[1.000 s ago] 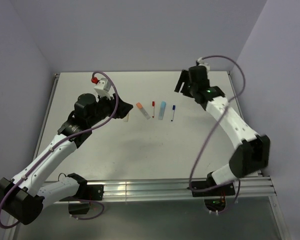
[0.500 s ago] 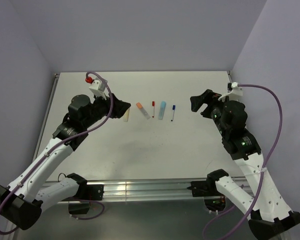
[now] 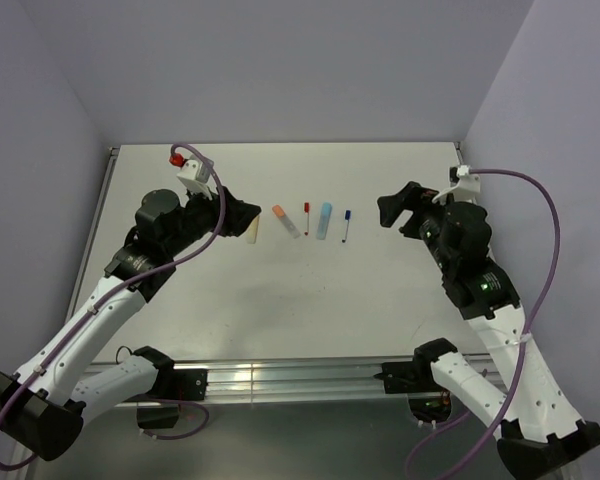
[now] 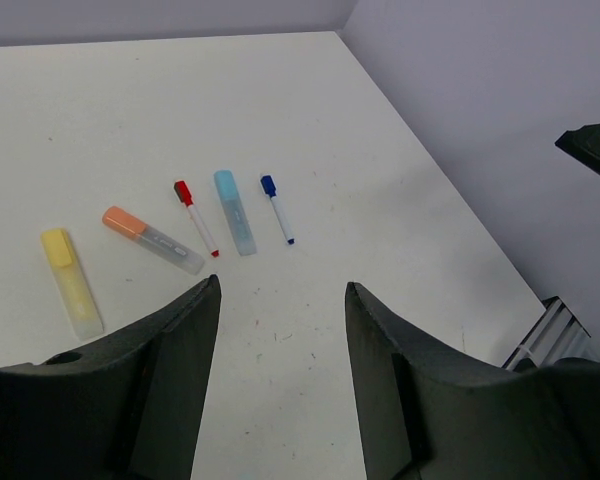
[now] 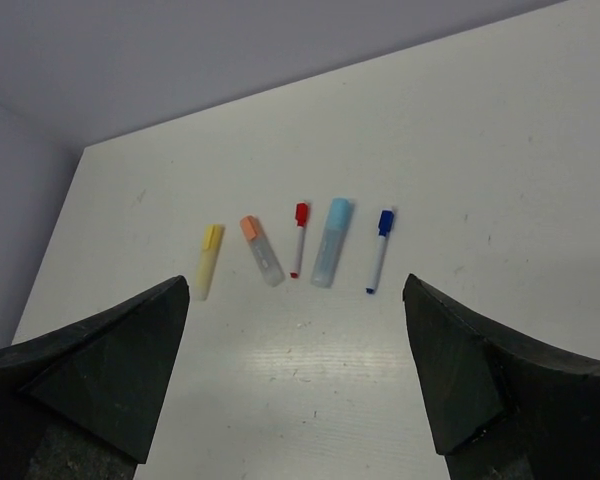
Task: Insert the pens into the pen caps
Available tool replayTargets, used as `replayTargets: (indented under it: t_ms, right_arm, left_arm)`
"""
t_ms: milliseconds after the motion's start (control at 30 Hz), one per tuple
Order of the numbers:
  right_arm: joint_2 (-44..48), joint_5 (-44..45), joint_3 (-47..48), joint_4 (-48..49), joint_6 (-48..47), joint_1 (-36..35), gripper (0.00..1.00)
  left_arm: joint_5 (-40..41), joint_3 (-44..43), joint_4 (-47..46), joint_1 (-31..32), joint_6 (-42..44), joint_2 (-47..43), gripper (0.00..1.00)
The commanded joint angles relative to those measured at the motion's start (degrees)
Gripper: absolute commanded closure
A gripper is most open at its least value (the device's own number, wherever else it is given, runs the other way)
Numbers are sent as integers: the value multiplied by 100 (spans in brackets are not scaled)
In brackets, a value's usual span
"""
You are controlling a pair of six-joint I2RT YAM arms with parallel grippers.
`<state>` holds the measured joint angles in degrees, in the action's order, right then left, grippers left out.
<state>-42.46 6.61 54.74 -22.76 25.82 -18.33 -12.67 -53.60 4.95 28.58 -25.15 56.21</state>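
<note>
Left pincer (image 3: 242, 214): is hanging released above the bench (image 3: 230, 310), its two dark fingers (image 4: 170, 380) standing well apart and gripping nothing. Seen from above, it is hovering just beside the left end of the row of pens.
Yellow pen (image 4: 72, 285): is lying flat on the bench as the leftmost of the row, with its yellow cap (image 4: 55, 247) sitting on the far end.
White pen (image 4: 165, 248): is lying just right of the yellow one, tilted, with an orange cap (image 4: 120, 220) sitting on its far end.
Red pen (image 4: 200, 228): is lying thin and nearly straight in the middle of the row, with a red cap (image 4: 182, 191) sitting on its far end.
Light blue pen (image 4: 238, 225): is lying just right of the red one without touching it, carrying a light blue cap (image 4: 224, 183) on its far end.
Dark blue pen (image 4: 280, 220): is lying thin as the rightmost of the row, with a dark blue cap (image 4: 268, 185) sitting on its far end.
Right pincer (image 3: 392, 207): is hovering released to the right of the row, well apart from the dark blue pen, its fingers (image 5: 110, 370) spreading wide and holding nothing.
</note>
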Motion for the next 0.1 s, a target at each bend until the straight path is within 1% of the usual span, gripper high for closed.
replayTargets:
  t_ms: [0,67]
  right_arm:
    - [-17,-46,37,202,-130,22,5]
    - [1,-63,2,237,-139,22,2]
  left_arm:
    - [-78,-1,-249,-19,27,-83,42]
    - [-104,-1,-240,-19,19,-75,42]
